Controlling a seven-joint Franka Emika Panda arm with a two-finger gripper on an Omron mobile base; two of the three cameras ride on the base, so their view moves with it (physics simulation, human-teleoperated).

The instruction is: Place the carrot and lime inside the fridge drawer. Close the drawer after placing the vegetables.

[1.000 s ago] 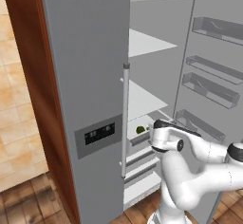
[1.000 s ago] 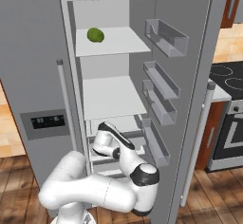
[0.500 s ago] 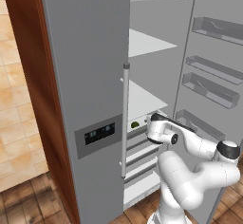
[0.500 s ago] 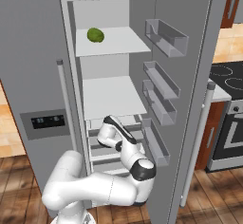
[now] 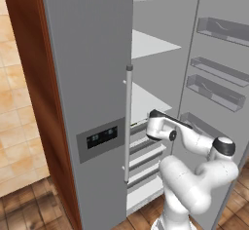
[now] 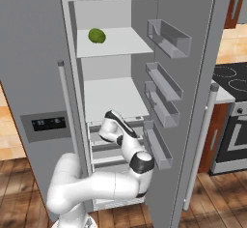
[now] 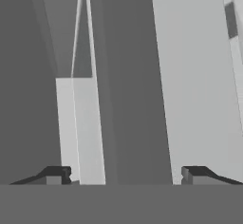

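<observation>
The fridge stands open, and my arm reaches into it at the height of the stacked pale drawers. My hand is in front of the top fridge drawer, at the front edge of the lower shelf. The gripper is open in the hand view, its dark fingertips wide apart with nothing between them, facing grey fridge walls close up. The carrot and the lime are hidden. My arm covers most of the top drawer, so I cannot tell how far out it stands.
A larger yellow-green oval fruit lies on the upper shelf. Translucent door bins line the open right door. The closed left door with its handle stands close to my arm. A stove is at the right.
My hand has pushed further up and deeper into the fridge at drawer height. The small green ball seen beside the hand a second ago is now hidden.
</observation>
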